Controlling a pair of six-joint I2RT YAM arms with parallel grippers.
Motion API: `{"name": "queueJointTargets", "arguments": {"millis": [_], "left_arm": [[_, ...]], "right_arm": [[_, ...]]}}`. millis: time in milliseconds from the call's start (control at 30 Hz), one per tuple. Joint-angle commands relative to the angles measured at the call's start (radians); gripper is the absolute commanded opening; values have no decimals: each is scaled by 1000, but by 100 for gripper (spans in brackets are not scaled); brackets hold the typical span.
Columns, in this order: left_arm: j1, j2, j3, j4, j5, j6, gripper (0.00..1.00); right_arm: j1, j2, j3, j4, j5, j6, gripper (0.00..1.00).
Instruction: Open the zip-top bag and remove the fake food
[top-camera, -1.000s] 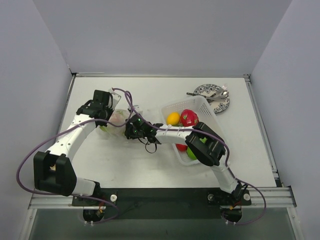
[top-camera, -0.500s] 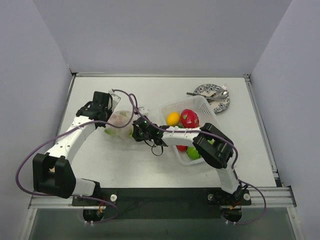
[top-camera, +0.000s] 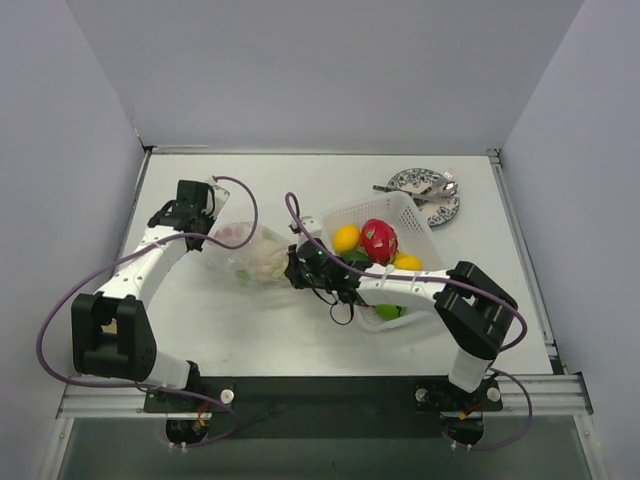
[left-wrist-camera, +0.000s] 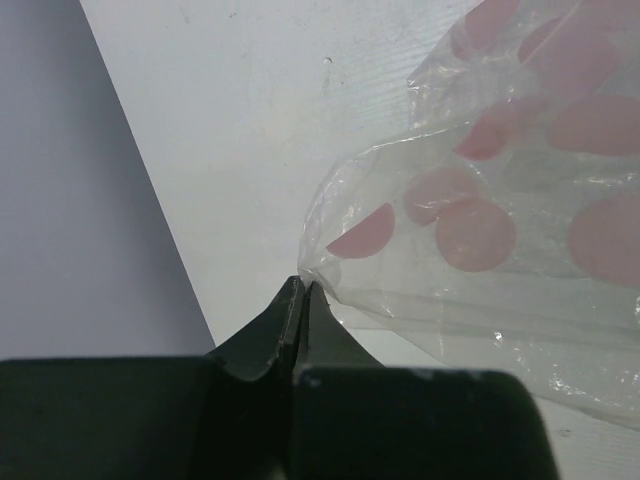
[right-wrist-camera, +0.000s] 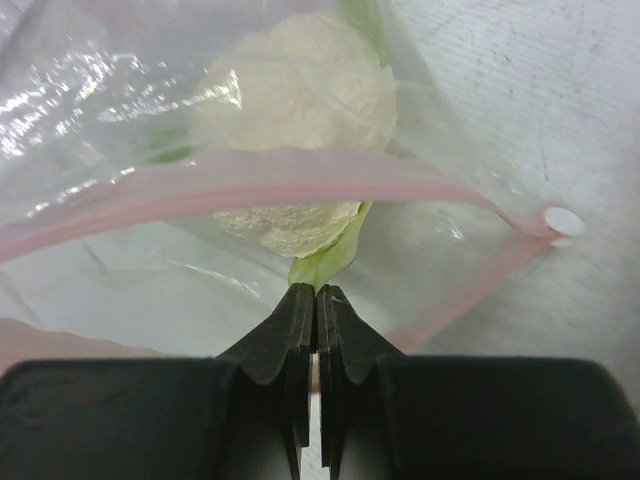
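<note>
From above, the zip-top bag (top-camera: 248, 252) lies on the worktop (top-camera: 250, 330) left of centre, drawn out lengthwise between the two arms; a second ago it sat bunched up under them. The left gripper (top-camera: 208, 232) holds its left end and has drawn back toward the left wall. The right gripper (top-camera: 292, 268) is at the bag's right end and has shifted right. Its elbow has swung off the white mesh tray (top-camera: 400, 205) toward the near right, uncovering a yellow piece that the arm hid before. The tray holds fake food (top-camera: 378, 240) in red, yellow and green, and a plate (top-camera: 425, 190) with cutlery stands beyond it. In the left wrist view, the left gripper (left-wrist-camera: 303, 290) is pressed closed on a corner of the clear bag (left-wrist-camera: 480, 230), whose film shows pink round spots and lifts off the white worktop (left-wrist-camera: 240, 120). In the right wrist view, the right gripper (right-wrist-camera: 316, 295) is clamped together, having closed within the last second. It pinches a green leaf tip just below the pink zip strip (right-wrist-camera: 250, 175). A pale, knobbly piece of fake food (right-wrist-camera: 290, 95) lies inside the bag behind the strip.
</note>
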Motion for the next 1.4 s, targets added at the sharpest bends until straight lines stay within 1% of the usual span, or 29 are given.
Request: {"name": "queueJointTargets", "arguments": {"millis": [0, 167, 367, 467, 567, 633, 767, 800, 900, 933, 967, 1033, 1133, 1300, 1333, 1367], "left_arm": [[30, -10, 17, 98, -54, 45, 0], [66, 1, 0, 131, -73, 75, 0], [78, 3, -8, 134, -71, 75, 0], [81, -1, -9, 135, -66, 72, 0], [80, -4, -12, 132, -60, 67, 0], [80, -5, -14, 132, -56, 64, 0], [80, -11, -25, 134, -53, 61, 0], [80, -14, -26, 132, -53, 59, 0], [80, -22, -34, 134, -51, 59, 0], [80, -24, -35, 134, -51, 62, 0], [80, -27, -35, 132, -48, 61, 0], [80, -33, -35, 131, -47, 62, 0], [81, -39, -31, 126, -40, 61, 0], [77, -51, -31, 115, -28, 58, 0], [77, -54, -32, 115, -27, 56, 0], [75, -60, -34, 114, -25, 59, 0]], "right_arm": [[-15, -145, -71, 13, 49, -6, 0], [-46, -252, -100, -24, 51, -22, 0], [-107, -415, -52, -133, 31, -72, 0], [-138, -465, -26, -190, 26, -104, 0], [-203, -542, -25, -224, 17, -117, 0], [-269, -565, -29, -234, -29, -115, 0], [-369, -619, -48, -248, -70, -77, 0], [-409, -625, -52, -248, -72, -69, 0], [-455, -633, -58, -245, -72, -49, 0], [-487, -631, -58, -250, -72, -43, 0], [-501, -621, -54, -254, -99, -40, 0], [-533, -607, -52, -260, -103, -45, 0], [-570, -556, -32, -279, -87, -49, 0], [-590, -480, 21, -306, -83, -74, 0], [-590, -458, 27, -317, -83, -81, 1], [-593, -447, 35, -325, -83, -86, 4]]}}
